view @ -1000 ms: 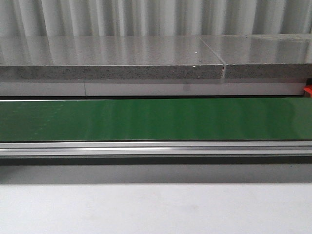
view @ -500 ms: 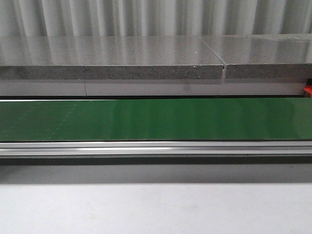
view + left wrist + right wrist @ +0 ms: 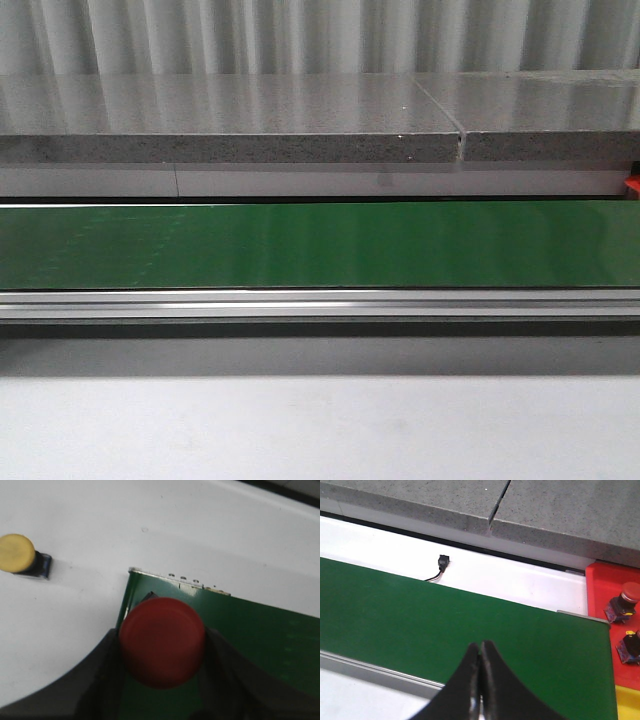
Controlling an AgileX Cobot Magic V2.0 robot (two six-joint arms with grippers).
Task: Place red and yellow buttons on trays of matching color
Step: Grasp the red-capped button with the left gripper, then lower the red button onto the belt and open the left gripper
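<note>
In the left wrist view my left gripper (image 3: 163, 656) is shut on a red button (image 3: 162, 635), its dark fingers (image 3: 106, 666) pressing the round cap from both sides above the end of the green belt (image 3: 250, 640). A yellow button (image 3: 16, 553) on a dark base sits apart on the white surface. The right wrist view has my right gripper (image 3: 481, 649) shut with nothing in it, over the green belt (image 3: 420, 615). A red tray (image 3: 600, 587) beyond the belt's end holds a red button (image 3: 630, 592) and a second button (image 3: 631, 645). A yellow tray (image 3: 627, 702) borders it. Neither gripper shows in the front view.
The green conveyor belt (image 3: 320, 245) runs across the front view, with a metal rail (image 3: 320, 303) in front and a grey stone ledge (image 3: 230, 125) behind. A red tray edge (image 3: 631, 186) peeks in at the far right. A small black connector (image 3: 443, 562) with a wire lies on the white strip.
</note>
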